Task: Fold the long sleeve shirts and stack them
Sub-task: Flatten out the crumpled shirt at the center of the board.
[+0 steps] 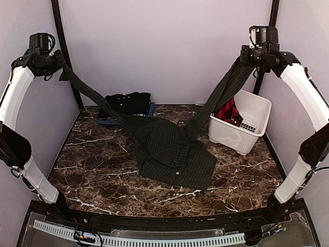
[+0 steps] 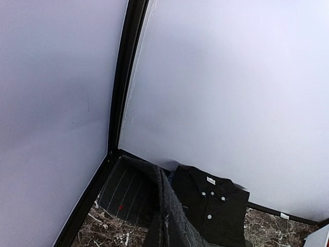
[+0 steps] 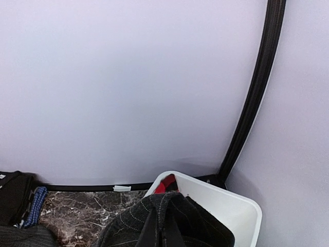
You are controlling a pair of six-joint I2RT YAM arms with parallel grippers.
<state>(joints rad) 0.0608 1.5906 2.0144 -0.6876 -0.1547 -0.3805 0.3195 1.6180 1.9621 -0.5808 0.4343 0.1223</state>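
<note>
Two sleeves: both ends of the pinstriped shirt (image 1: 175, 157) hang from raised arms; we read the cloth as soft, light and limp, sagging between holds.
Shirt body: crumpled at the centre of the marble table (image 1: 103, 170).
Left gripper (image 1: 57, 63): clenched on one sleeve, high up.
Right gripper (image 1: 248, 55): clenched on the other sleeve, on the side of the white basket (image 1: 255, 109).
Best hold: we judge shoulders or hem corners, pinched through a fold.
Stack: folded black shirt (image 1: 129, 102) at the back, apparently resting on a blue shirt (image 1: 109, 122).
</note>
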